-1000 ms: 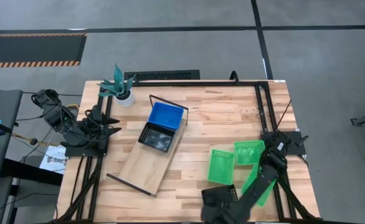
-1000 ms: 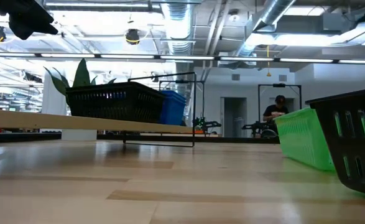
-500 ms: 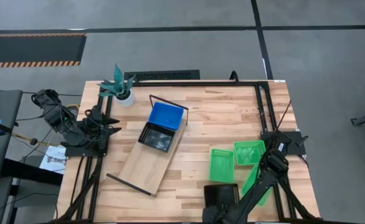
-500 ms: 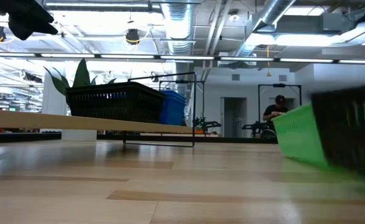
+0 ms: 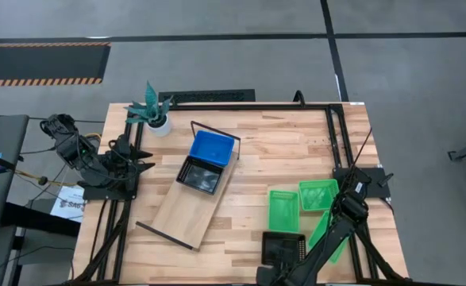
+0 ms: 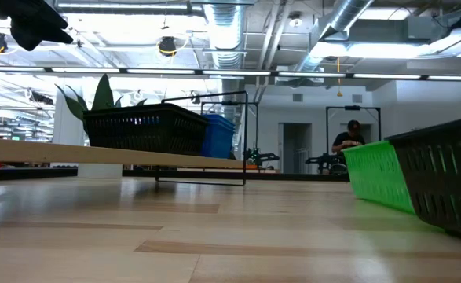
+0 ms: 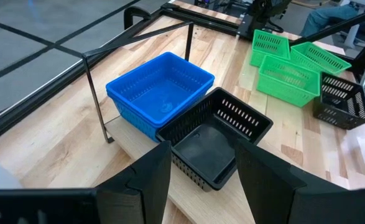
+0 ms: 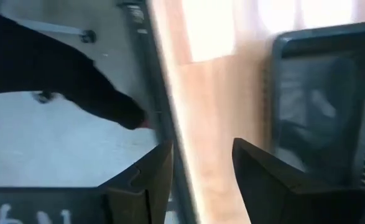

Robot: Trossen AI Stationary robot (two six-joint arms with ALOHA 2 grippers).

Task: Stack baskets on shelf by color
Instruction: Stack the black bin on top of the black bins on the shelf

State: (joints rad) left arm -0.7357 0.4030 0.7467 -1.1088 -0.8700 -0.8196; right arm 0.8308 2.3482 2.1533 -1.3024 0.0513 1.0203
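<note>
The light-wood shelf [image 5: 181,210] lies slantwise on the table's left half. A blue basket [image 5: 212,148] and a black basket [image 5: 200,175] sit side by side at its far end. Three green baskets [image 5: 283,210] [image 5: 318,194] [image 5: 337,232] lie at the right, the last partly under my right arm. Another black basket [image 5: 284,248] rests on the table by the near edge. My right gripper [image 8: 198,149] is open and points down at that basket's near side [image 5: 271,274]. My left gripper [image 7: 198,149] is open and hangs at the table's left, facing the shelf. My right gripper has one finger [image 8: 275,180] in front of the black basket's near wall [image 8: 273,93], while the other stands over bare wood by the table's edge. That finger hides the place where they meet, so I cannot tell whether it touches the basket.
A potted plant [image 5: 153,111] stands at the far left corner. A black metal frame [image 5: 332,127] runs along the table's far and right sides. Bare wood lies between the shelf and the green baskets. A person [image 6: 349,141] shows far off in the room.
My right gripper has come down beside the black basket at the near edge. That basket stood tipped up and skewed a second ago. It has swung round a little and now lies flatter and squarer to the table's edge.
</note>
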